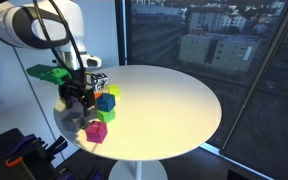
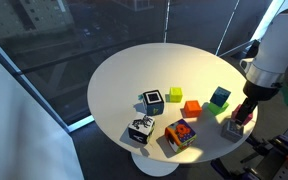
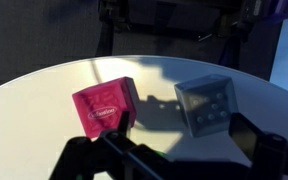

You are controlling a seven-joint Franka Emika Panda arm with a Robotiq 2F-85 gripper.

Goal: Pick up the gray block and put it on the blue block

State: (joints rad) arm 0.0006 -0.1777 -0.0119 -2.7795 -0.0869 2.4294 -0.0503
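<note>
Jaws spread wide & empty, nothing btwn them; in wrist view the dark fingers show at the bottom edge, one each side. Just ahead of them sits the gray block, flat on the worktop and not yet straddled. It lies off-centre, closer to one finger than the other. Beside it, across a shadowed gap, is a pink block, roughly in line w/ the opposite finger. Step in hand, as I judge it: line up & descend for the grasp. To do it well, shift sideways so the gray block sits mid-gap and square the jaws to its flat faces, since it looks slightly turned vs. the jaws. Then drop far enough to catch it at mid-height before closing. Main risk is the other finger landing on or nudging the pink block, so keep that one outside the span, or narrow the opening first. In both exterior views the arm is above the spot & I can make out the gray block there. Blue block stands near, further in on the worktop, apart from the jaws. After the lift, prob. needs enough height to clear neighbouring cubes, plus a centred, level set-down on the blue top.
</note>
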